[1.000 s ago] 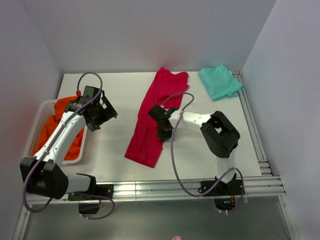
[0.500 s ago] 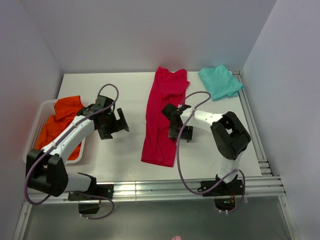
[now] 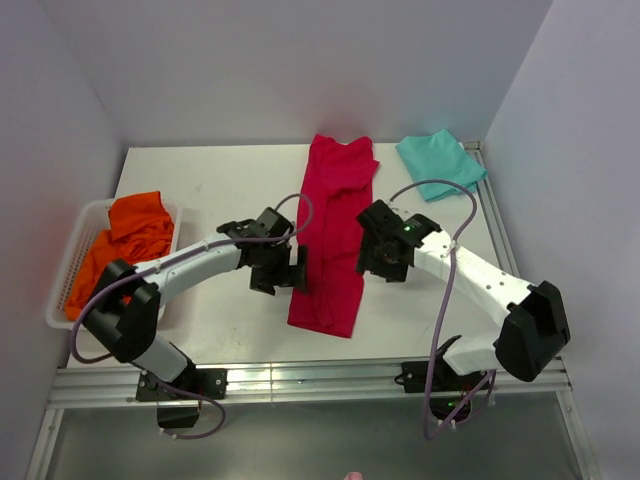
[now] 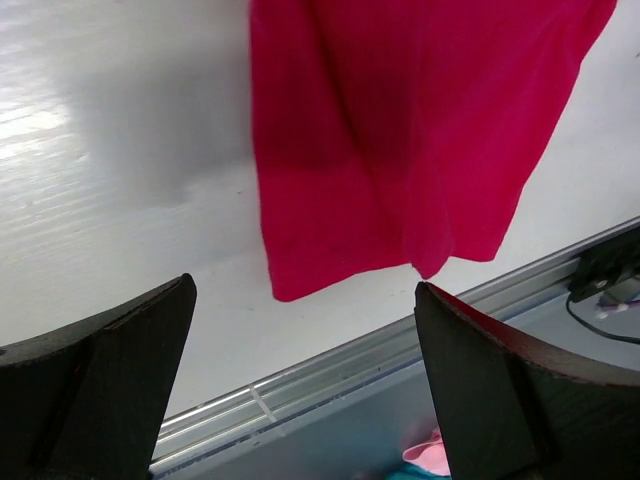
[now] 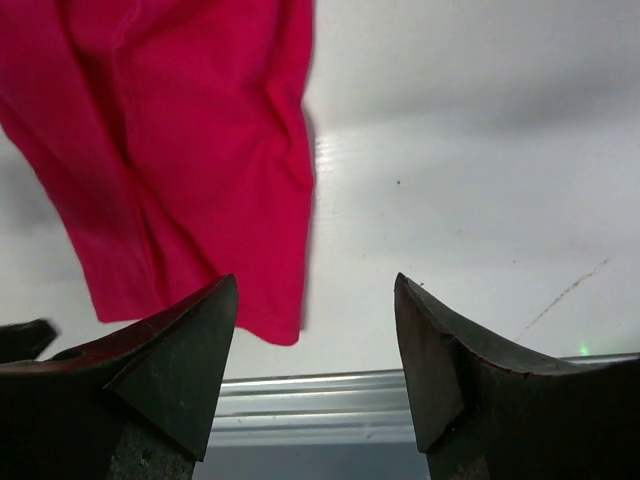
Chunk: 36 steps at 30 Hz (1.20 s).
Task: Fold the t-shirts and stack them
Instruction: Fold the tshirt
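Note:
A crimson-red t-shirt [image 3: 333, 240] lies as a long narrow strip down the middle of the table, also filling the top of the left wrist view [image 4: 400, 130] and the upper left of the right wrist view [image 5: 170, 150]. My left gripper [image 3: 285, 272] hovers open at its left edge, nothing between the fingers [image 4: 305, 385]. On the strip's right side my right gripper [image 3: 385, 258] stands open and empty [image 5: 315, 360]. A folded teal-green t-shirt [image 3: 440, 163] rests at the back right. Orange garments [image 3: 125, 235] lie in the basket.
The white slatted basket [image 3: 62, 280] stands at the left edge of the table. Metal rails [image 3: 300, 375] run along the near edge, with more along the right side [image 3: 505, 250]. Walls close in on three sides.
My right gripper has opened, let go of the red shirt and moved off to its right. The left arm has swung from the basket to the shirt's left edge. The shirt lies straighter.

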Available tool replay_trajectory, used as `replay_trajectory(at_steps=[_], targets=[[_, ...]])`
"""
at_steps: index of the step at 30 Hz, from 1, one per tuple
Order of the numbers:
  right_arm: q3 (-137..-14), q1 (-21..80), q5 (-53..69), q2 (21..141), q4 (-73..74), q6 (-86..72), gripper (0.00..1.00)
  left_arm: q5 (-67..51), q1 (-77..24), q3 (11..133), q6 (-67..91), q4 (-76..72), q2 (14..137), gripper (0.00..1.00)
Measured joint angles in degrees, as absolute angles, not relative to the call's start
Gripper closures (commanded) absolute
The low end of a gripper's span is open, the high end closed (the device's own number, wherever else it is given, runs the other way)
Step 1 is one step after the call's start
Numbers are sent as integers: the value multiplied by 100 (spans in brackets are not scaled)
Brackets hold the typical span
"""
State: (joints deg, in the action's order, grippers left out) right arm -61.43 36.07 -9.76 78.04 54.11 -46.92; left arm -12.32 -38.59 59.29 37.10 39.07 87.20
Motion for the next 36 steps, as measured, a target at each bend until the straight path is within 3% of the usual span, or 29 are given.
replay_trajectory(at_steps=[23, 29, 32, 33, 35, 36], targets=[[-5210, 3607, -309, 6805, 5352, -5205, 36, -318, -5017, 5579, 3892, 3551, 9445, 23], [-4899, 3607, -97, 6696, 5290, -5312, 38, -292, -5089, 5428, 4069, 3323, 9443, 37], [-4801, 3607, -38, 6630, 5266, -5334, 43, -322, -5111, 5398, 4187, 3162, 9454, 55], [-4768, 3607, -10, 6593, 5216, -5341, 45, -336, -5118, 5395, 4195, 3118, 9467, 72], [-4657, 3607, 139, 6477, 5052, -5404, 49, -351, -5140, 5402, 4292, 3004, 9524, 86], [-4582, 3607, 224, 6416, 4943, -5448, 50, -390, -5144, 5413, 4316, 2971, 9550, 100]])
